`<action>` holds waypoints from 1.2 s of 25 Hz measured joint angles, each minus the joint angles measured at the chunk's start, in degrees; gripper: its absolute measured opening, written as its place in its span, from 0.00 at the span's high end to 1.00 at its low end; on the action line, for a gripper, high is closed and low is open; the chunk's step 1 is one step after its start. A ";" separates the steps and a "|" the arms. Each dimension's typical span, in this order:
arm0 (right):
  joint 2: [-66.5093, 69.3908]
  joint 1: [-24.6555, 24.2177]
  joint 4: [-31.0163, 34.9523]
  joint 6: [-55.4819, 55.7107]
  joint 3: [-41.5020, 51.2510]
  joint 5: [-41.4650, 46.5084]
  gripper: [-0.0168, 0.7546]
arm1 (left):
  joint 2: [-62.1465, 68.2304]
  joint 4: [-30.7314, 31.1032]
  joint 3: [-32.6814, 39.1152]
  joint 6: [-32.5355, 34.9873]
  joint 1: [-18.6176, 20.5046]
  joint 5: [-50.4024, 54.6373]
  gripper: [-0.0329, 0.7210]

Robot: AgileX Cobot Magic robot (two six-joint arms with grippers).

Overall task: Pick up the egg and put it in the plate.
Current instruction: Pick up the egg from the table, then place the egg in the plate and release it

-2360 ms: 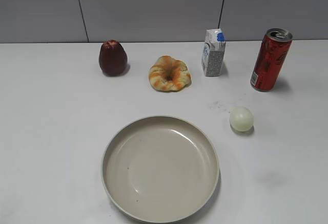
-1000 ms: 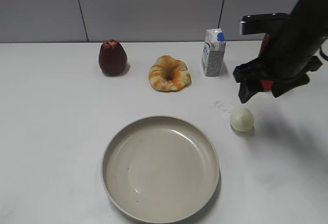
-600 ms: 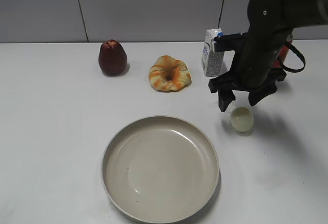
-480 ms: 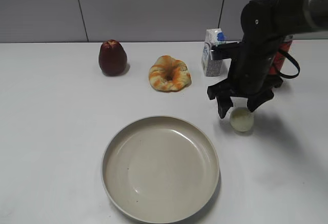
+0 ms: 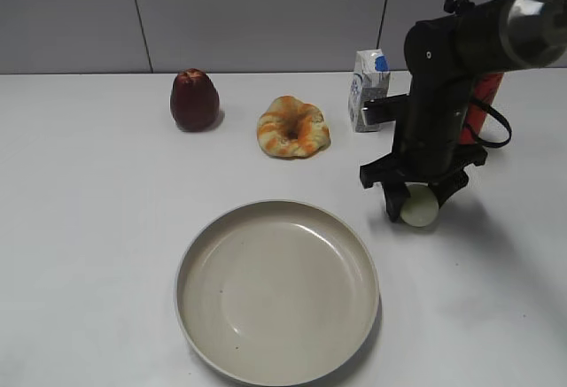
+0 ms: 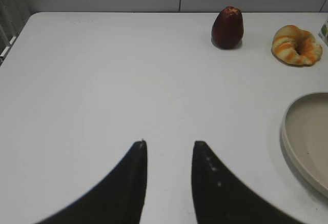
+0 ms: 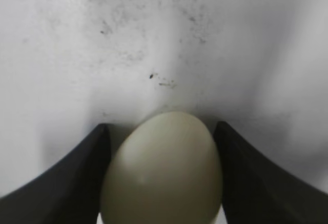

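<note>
The egg [image 5: 418, 209] is a pale cream oval lying on the white table, right of the plate [image 5: 276, 290], a wide beige-grey dish at the front centre. My right gripper [image 5: 416, 208] has come down over the egg, with one black jaw on each side of it. In the right wrist view the egg [image 7: 163, 168] fills the gap between the jaws [image 7: 161, 131], which have closed on it, and it rests on the table. My left gripper [image 6: 168, 149] is open and empty over bare table, left of the plate rim [image 6: 302, 144].
A dark red apple [image 5: 195, 99], a croissant-like bun [image 5: 293, 127] and a small milk carton [image 5: 368, 90] stand along the back. A red can [image 5: 478, 108] is mostly hidden behind my right arm. The table near the egg has dark smudges [image 7: 154, 75].
My right arm came in from the right, moved over the egg and lowered until its jaws straddle it. The egg, the plate and the left gripper have not moved.
</note>
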 joint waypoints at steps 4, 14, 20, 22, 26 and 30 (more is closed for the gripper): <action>-0.92 0.00 -0.49 0.00 -2.04 2.10 0.40 | 0.00 0.00 0.00 0.00 0.00 0.00 0.64; -10.29 14.84 3.01 -1.08 -1.45 2.68 0.40 | 0.00 0.00 0.00 0.05 0.00 0.00 0.64; -10.29 24.64 4.59 -1.08 2.71 -4.31 0.40 | 0.00 0.00 0.00 0.05 0.00 0.00 0.64; -10.29 25.12 5.13 -1.08 4.51 -5.95 0.40 | 0.00 0.00 0.00 0.05 0.00 0.00 0.64; -10.29 25.11 5.01 -0.97 6.92 -7.01 0.40 | 0.00 0.00 0.00 0.05 0.00 0.00 0.64; -10.29 25.11 5.12 -0.97 7.05 -7.42 0.31 | 0.00 0.00 0.00 0.01 0.00 0.00 0.64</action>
